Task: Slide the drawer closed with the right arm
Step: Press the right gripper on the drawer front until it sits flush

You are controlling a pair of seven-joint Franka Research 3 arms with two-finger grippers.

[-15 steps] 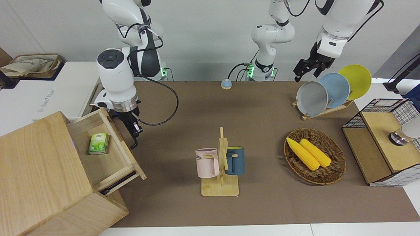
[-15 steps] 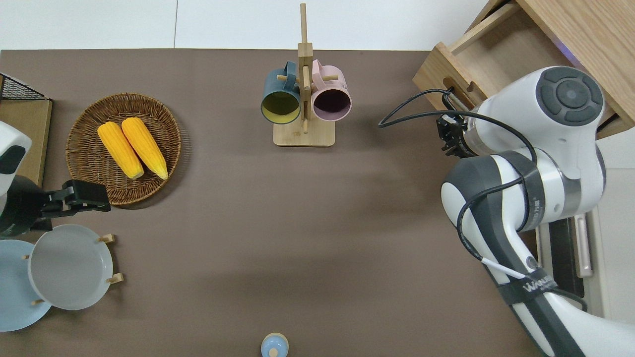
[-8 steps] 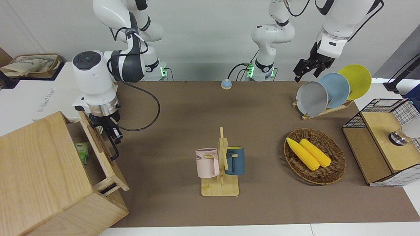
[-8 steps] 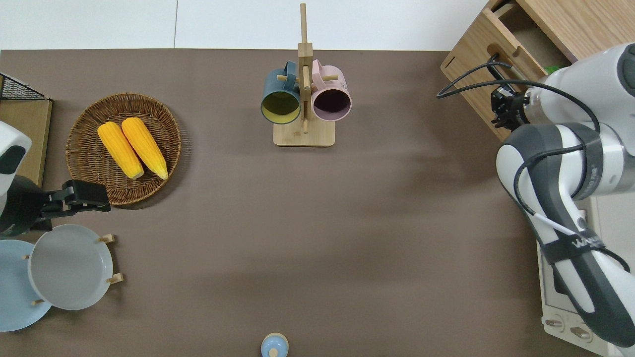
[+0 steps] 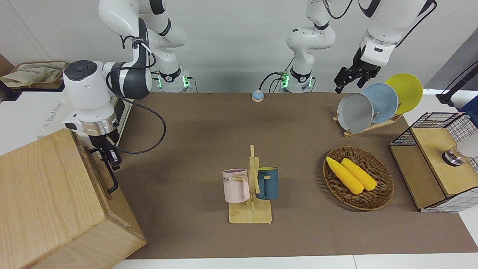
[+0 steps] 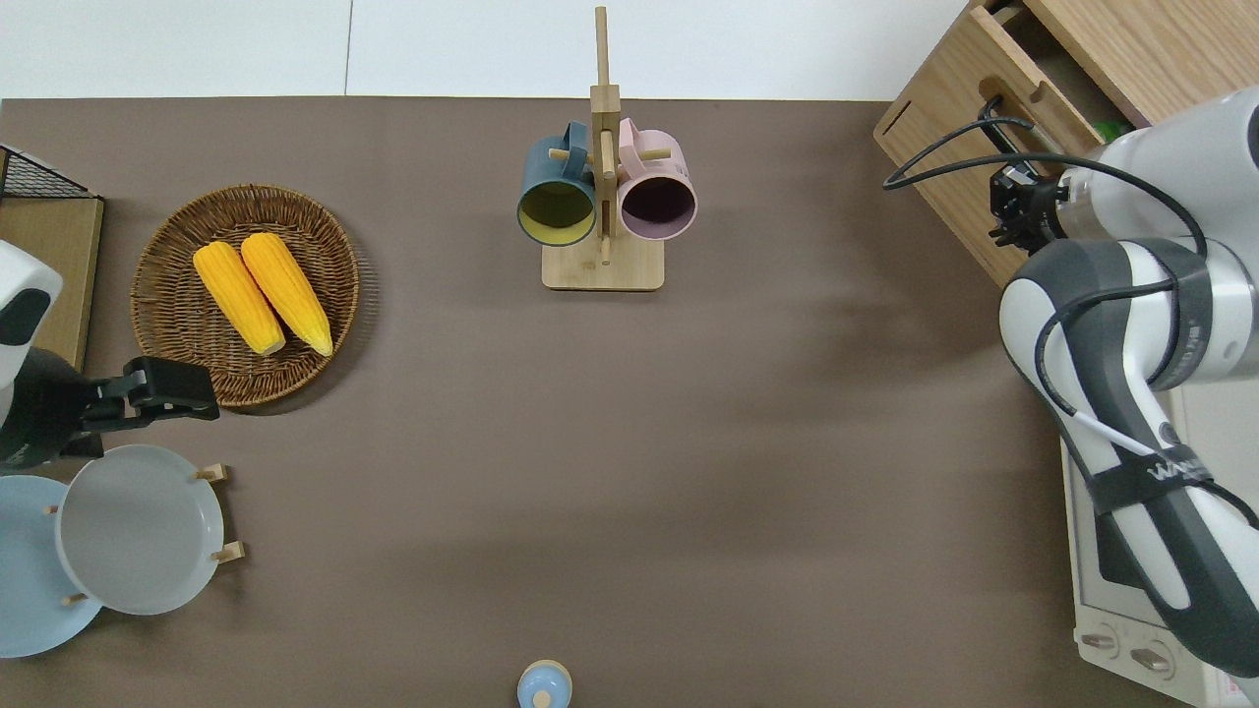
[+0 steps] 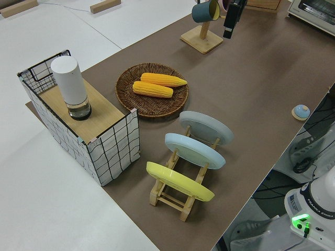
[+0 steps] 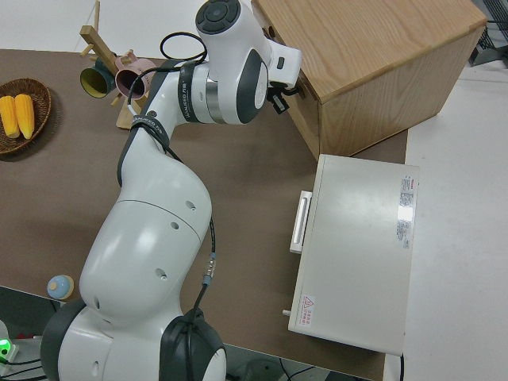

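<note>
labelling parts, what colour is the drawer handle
Black; the drawer handle shows best in the front view.

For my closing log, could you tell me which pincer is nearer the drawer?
Right. The right pincer is at the drawer front by its handle; the left arm is parked at the opposite end of the table.

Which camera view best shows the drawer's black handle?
The front view: the handle stands out whole against the drawer front, just below the right gripper. Overhead shows only its top end; the right side view hides it; the left side view omits it.
</note>
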